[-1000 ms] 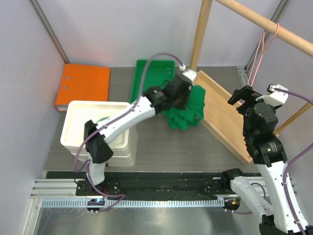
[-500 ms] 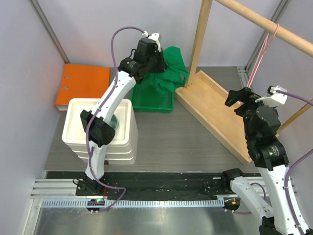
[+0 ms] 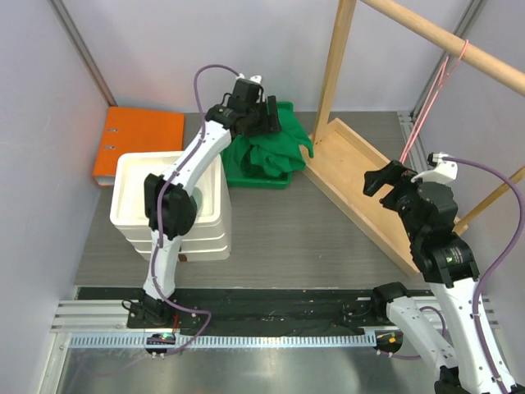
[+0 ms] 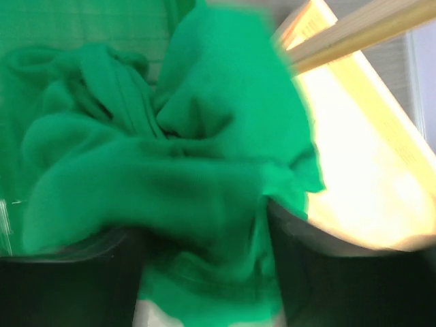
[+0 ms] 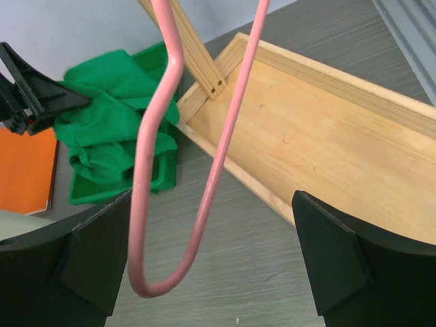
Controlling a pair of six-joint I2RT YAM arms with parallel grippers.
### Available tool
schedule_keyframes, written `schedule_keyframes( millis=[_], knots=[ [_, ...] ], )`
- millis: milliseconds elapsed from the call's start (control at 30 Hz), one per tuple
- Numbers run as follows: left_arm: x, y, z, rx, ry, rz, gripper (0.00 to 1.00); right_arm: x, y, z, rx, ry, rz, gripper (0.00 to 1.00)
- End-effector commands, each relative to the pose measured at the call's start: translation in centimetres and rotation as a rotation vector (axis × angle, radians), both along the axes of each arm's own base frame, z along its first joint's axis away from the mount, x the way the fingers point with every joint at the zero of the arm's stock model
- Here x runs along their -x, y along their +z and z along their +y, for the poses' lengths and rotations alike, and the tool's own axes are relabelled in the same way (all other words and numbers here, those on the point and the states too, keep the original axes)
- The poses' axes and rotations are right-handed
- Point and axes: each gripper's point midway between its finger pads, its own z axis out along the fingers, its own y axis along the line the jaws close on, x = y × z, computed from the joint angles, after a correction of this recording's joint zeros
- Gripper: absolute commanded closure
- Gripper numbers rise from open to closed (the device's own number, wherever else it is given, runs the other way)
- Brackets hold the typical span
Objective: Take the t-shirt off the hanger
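The dark-green t-shirt (image 3: 267, 152) lies crumpled over the green tray (image 3: 254, 179) at the back, off the hanger. My left gripper (image 3: 267, 123) hovers right over it. In the left wrist view the cloth (image 4: 184, 157) fills the frame and bunches between the parted jaws of the gripper (image 4: 204, 272). The bare pink hanger (image 3: 426, 115) hangs from the wooden rail (image 3: 459, 45). My right gripper (image 3: 385, 176) stands open beside it. In the right wrist view the hanger's lower loop (image 5: 137, 208) dangles between the wide fingers of the gripper (image 5: 211, 259), touching neither.
Stacked white tubs (image 3: 168, 213) stand at the left beside the left arm. An orange binder (image 3: 138, 144) lies at the back left. The rack's wooden base (image 3: 369, 189) and upright post (image 3: 335, 57) sit between the tray and the right arm.
My left arm carried the t-shirt from beside the wooden base up and back onto the green tray, and its jaws have parted. My right gripper shifted slightly left and down.
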Motion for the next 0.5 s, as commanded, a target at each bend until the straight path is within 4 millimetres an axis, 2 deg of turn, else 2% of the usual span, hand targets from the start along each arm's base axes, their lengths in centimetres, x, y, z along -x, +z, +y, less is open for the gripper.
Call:
schedule_keyframes(
  millis=[0,67,233,300,333,400,467],
  knots=[
    [1.0,9.3,1.6,0.060,0.058,-0.205,0.22,0.3,0.0,0.5,0.014,0.035,0.007,0.00],
    [1.5,10.2,2.0,0.050,0.065,-0.217,0.16,0.3,-0.1,0.5,0.017,0.039,0.010,0.00],
    [2.7,13.4,4.1,0.025,0.122,-0.282,0.14,0.1,-0.8,0.9,0.014,0.061,0.033,0.00],
    [3.1,14.4,4.4,0.033,0.124,-0.297,0.14,0.1,-1.3,1.3,0.010,0.080,0.049,0.01],
    [3.7,15.5,4.5,0.047,0.120,-0.314,0.14,0.0,-1.7,1.4,0.011,0.084,0.058,0.01],
    [4.4,15.9,4.5,0.055,0.108,-0.321,0.14,0.1,-2.7,1.9,0.008,0.109,0.082,0.01],
    [5.8,17.7,4.2,0.096,0.080,-0.348,0.15,0.1,-3.5,2.4,0.003,0.136,0.100,0.01]
  ],
)
